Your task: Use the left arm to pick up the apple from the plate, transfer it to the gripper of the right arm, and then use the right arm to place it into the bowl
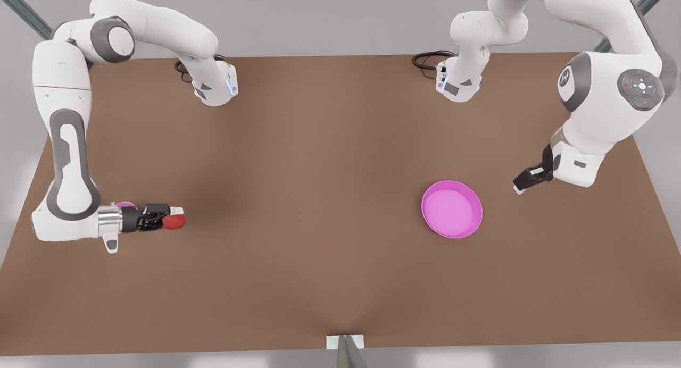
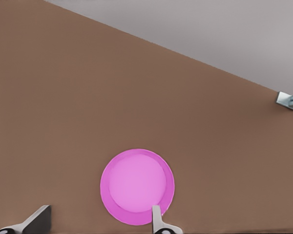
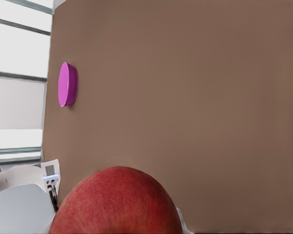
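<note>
One apple [image 1: 174,222] squeezed snug between the fingers of the right gripper [image 1: 176,218] so as not to drop, pink dish [image 1: 425,208] far out ahead, left gripper [image 1: 524,183] wide open, empty, waiting just above that dish.

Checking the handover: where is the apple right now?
At the front view's left, the apple sits in the right gripper, beside the pink bowl and far from the plate; the open left gripper waits near that plate at the right.
</note>
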